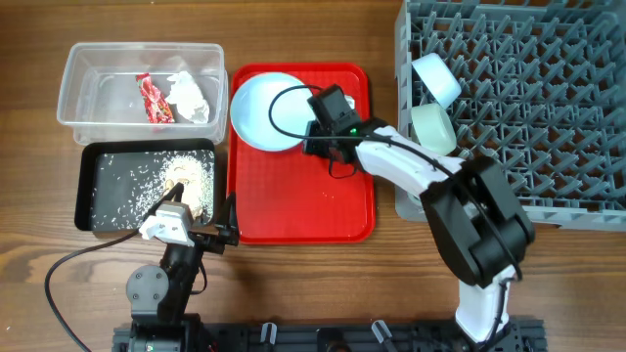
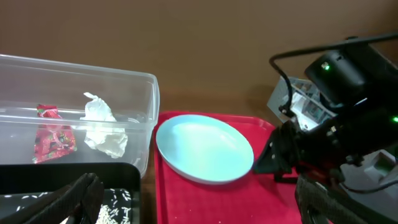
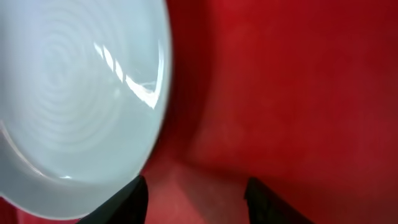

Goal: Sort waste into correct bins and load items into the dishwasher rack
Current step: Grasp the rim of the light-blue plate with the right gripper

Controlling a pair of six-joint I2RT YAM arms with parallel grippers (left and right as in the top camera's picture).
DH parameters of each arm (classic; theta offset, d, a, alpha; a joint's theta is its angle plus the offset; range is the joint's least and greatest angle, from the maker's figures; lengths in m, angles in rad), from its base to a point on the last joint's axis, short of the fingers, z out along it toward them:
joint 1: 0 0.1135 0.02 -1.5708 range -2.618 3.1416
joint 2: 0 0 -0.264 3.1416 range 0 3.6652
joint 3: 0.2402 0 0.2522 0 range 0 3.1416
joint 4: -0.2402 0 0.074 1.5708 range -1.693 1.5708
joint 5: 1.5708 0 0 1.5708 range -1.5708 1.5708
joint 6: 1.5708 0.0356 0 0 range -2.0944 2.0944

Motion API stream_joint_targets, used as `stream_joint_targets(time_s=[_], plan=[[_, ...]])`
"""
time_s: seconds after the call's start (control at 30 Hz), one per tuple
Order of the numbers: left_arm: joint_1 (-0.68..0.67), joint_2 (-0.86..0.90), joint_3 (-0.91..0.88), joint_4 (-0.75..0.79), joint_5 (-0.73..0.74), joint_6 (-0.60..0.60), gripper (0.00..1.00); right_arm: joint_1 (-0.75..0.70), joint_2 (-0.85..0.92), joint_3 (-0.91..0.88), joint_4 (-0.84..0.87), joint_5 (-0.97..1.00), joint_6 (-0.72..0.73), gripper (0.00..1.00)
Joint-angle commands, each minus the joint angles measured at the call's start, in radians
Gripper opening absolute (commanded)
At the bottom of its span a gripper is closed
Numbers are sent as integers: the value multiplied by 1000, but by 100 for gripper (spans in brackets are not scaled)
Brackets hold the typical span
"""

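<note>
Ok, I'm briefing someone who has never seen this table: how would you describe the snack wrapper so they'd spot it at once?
From the big red serving tray, look left to the clear plastic tub behind the black tray. Of the two things inside, the wrapper is the small crinkled red strip, left of the white tissue.

plate point(image 3: 74, 93) — cut off top and left | rack point(image 1: 509, 98) — cut off top, right | right tool point(image 3: 196, 202) cut off bottom, blurred
</note>
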Motion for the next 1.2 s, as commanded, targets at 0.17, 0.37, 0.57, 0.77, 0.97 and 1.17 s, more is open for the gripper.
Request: stream_joint_targets(time_s=[0.17,0.37,0.57,0.77,0.97,1.17], plan=[[-3,-5,-5,-4,5,-5,100,9,24,-2,6,11,42,49],[-3,-5,-5,-4,5,-5,100,8,18,-2,69,-160,10,49],[-3,-5,-5,-4,5,-5,100,8,-9,-2,17,-477,-109,58],[-3,-5,-5,-4,5,-5,100,7,-74,0,39,-427,14,46],[-3,-5,-5,-4,5,-5,100,-39,-69,3,17,-183,187,38],[-3,-5,-5,-4,5,-5,100,-49,-3,3,51,-54,251,34]])
